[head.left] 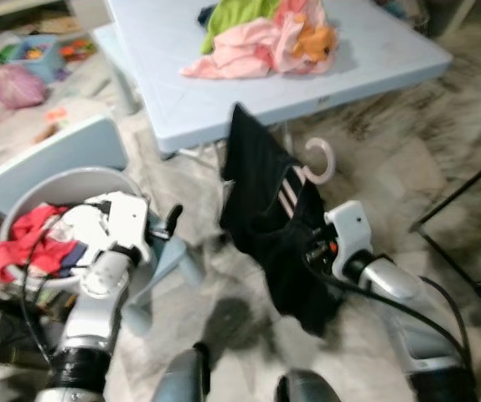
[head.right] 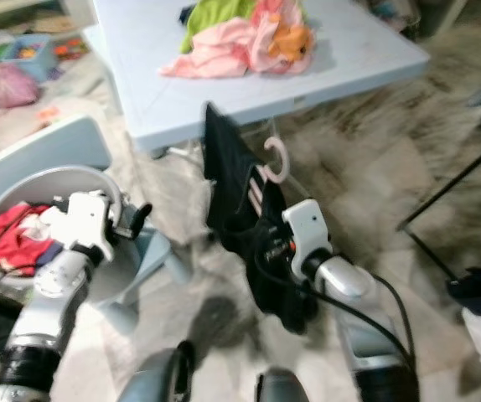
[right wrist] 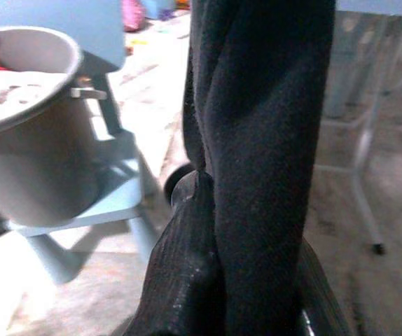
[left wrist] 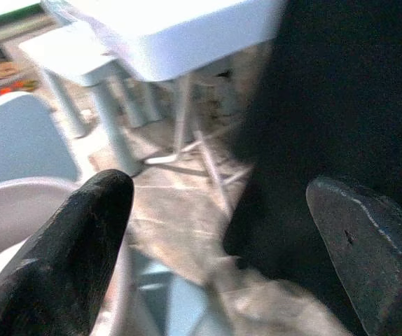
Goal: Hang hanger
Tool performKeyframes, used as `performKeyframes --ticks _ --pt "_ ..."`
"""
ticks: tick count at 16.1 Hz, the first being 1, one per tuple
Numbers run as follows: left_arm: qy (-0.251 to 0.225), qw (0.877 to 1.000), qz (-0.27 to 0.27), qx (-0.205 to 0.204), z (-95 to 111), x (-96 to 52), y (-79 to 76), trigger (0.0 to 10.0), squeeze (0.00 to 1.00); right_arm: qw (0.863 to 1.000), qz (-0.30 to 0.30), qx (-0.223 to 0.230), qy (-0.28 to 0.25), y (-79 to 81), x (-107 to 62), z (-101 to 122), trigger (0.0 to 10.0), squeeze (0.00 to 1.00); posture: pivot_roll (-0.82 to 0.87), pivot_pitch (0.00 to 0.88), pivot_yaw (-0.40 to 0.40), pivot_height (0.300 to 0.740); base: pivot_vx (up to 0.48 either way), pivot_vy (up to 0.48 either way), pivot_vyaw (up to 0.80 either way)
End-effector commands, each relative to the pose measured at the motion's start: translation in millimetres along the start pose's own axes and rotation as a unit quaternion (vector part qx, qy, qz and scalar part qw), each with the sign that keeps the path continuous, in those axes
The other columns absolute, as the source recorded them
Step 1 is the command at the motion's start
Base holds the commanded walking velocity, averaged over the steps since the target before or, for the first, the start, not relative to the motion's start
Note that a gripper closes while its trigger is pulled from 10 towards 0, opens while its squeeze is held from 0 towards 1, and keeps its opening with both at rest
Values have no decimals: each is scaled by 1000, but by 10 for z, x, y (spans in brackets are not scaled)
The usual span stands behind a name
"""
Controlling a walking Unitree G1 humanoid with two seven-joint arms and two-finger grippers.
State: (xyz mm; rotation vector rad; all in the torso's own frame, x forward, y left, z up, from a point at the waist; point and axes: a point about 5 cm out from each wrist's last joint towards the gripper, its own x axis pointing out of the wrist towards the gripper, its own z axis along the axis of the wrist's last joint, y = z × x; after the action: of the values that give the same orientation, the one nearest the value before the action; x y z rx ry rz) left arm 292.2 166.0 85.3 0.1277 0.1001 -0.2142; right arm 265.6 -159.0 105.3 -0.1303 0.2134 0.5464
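Note:
A black garment (head.left: pixel 266 209) with pale stripes hangs on a pink hanger, whose hook (head.left: pixel 323 163) sticks up beside the table edge. My right gripper (right wrist: pixel 250 280) is shut on the black cloth, which runs down between its fingers (right wrist: pixel 183 280); from the head views it holds the garment low in front of the table, its fingertips buried in the fabric. My left gripper (left wrist: pixel 215 252) is open and holds nothing. It hovers by the laundry basket (head.left: pixel 56 188), left of the garment, and its fingertips (head.left: pixel 172 219) point toward the cloth.
The light blue table (head.left: pixel 182 92) carries a pile of pink, green and orange clothes (head.left: pixel 266 38). The basket holds red and white laundry (head.left: pixel 23 243) and rests on a light blue chair (head.left: pixel 56 155). A black stand leg (head.left: pixel 458 197) crosses the floor at right. Toys lie at back left.

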Motion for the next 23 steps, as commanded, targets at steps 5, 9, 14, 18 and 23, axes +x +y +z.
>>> performKeyframes --ticks 5,9,14,18,23 --pt "-17 1000 -24 -1 98 104 -65 10000 0 995 18 41 -90 69 91 429 10000 0 -94 125 5 740 0 0 0" --pt "-35 991 -124 17 220 208 -330 10000 0 989 26 63 -132 198 235 646 10000 0 -97 125 11 740 0 0 0" --pt "-49 986 -159 6 293 221 -466 10000 0 986 25 54 -155 290 369 771 10000 0 -94 126 11 740 0 0 0" --pt "-57 988 -142 13 293 253 -430 10000 0 978 131 82 -138 530 247 791 10000 0 -101 128 10 740 0 0 0" --pt "-73 991 -113 5 371 387 -422 10000 0 966 217 93 -109 661 29 780 10000 0 -129 126 21 740 0 0 0"
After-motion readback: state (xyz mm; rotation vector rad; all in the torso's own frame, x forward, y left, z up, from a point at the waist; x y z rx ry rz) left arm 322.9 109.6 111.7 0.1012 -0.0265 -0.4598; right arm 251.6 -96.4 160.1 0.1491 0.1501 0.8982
